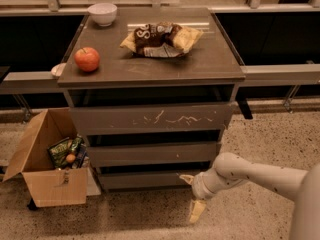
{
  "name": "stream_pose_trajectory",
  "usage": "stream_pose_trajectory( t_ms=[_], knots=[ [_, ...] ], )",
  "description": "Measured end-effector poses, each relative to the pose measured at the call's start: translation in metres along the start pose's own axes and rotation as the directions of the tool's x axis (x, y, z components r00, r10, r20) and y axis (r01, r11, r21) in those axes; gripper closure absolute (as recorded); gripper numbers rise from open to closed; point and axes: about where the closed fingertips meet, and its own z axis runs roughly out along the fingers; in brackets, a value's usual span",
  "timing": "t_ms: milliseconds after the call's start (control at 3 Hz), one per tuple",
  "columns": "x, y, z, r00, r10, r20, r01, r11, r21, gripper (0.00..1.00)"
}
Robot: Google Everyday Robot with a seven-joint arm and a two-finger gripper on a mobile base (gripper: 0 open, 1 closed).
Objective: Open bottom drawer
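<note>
The bottom drawer (145, 179) is the lowest, slim plain grey-brown front of the three-drawer cabinet, low in the camera view. It looks closed, flush under the middle front (150, 154). My gripper (192, 194) is on the end of the white arm coming in from the right. It sits just off the drawer's right end, near the floor. Its two cream fingers are spread apart, one finger (187, 179) up by the drawer front, the other (196, 210) pointing down at the floor. It holds nothing.
The cabinet top (210, 59) carries a red apple (87, 59), a white bowl (102, 13) and a crumpled chip bag (160, 38). An open cardboard box (50, 184) with snacks stands on the speckled floor left of the cabinet. A rail (280, 74) runs behind.
</note>
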Motion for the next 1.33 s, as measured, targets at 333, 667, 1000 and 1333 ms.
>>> stream_pose_trajectory(
  t_ms=[333,667,1000,1333],
  knots=[
    [0.057,-0.031,0.027,1.0,0.009,-0.005,-0.009,0.9996,0.027,0.0],
    [0.094,-0.055,0.054,1.0,0.013,0.024,-0.014,0.9997,0.02,0.0],
    [0.107,-0.092,0.044,1.0,0.013,0.023,-0.015,0.9962,0.085,0.0],
    [0.107,-0.092,0.044,1.0,0.013,0.023,-0.015,0.9963,0.085,0.0]
  ],
)
